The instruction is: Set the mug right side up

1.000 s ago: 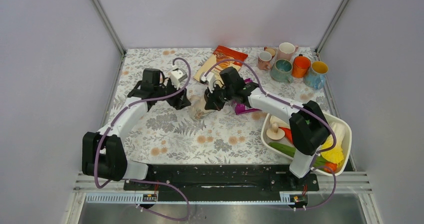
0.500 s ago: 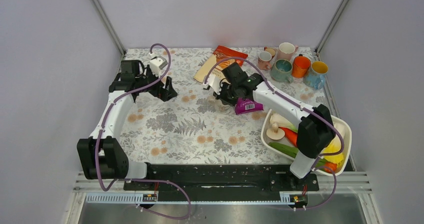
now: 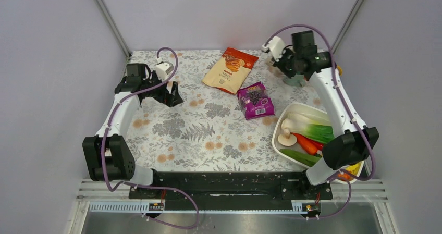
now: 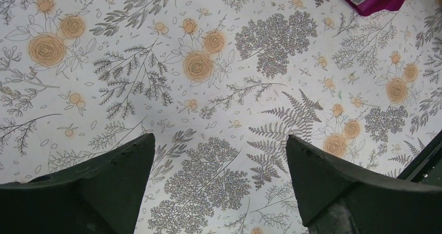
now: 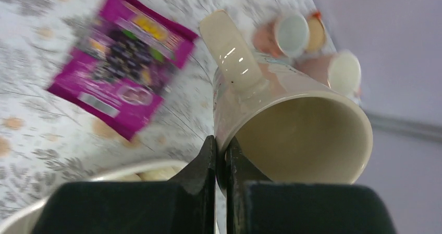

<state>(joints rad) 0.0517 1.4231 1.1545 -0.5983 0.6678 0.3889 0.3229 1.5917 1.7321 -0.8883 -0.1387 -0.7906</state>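
Note:
The mug point(image 5: 292, 114) is cream with a pale pink pattern. It hangs tilted in the air in the right wrist view, mouth toward the camera and handle on top. My right gripper point(image 5: 221, 143) is shut on its rim, one finger inside and one outside. In the top view this gripper point(image 3: 285, 67) is raised over the back right corner, and the arm mostly hides the mug. My left gripper point(image 3: 174, 96) is well above the left back of the table. It is open point(image 4: 219, 136), with only the floral cloth between its fingers.
Other mugs point(image 5: 292, 32) stand upright at the back right, a teal one point(image 3: 295, 79) just under my right gripper. An orange snack bag point(image 3: 231, 69) and a purple packet point(image 3: 255, 100) lie mid-table. A white tub point(image 3: 275, 140) of vegetables sits front right.
My right arm swung from the table's middle to the back right corner, carrying the mug up with it. My left gripper opened wide, let go and drew back to the left.

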